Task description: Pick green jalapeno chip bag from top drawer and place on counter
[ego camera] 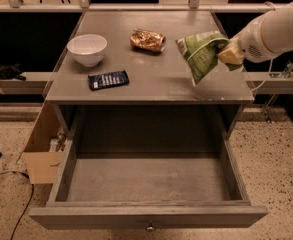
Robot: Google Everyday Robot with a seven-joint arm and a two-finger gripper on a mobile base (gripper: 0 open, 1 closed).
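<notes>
The green jalapeno chip bag [202, 53] hangs in the air over the right part of the counter [156, 81], tilted, its lower corner close above the surface. My gripper [226, 54] comes in from the right on a white arm and is shut on the bag's right edge. The top drawer [148, 184] stands pulled fully open below the counter. Its grey inside holds nothing. A small round knob [149, 228] sits on its front panel.
On the counter stand a white bowl [87, 49] at the left, a brown-gold shiny can at the back middle and a flat dark blue packet [108, 79] near the front left. A cardboard box [41, 151] sits on the floor left of the drawer.
</notes>
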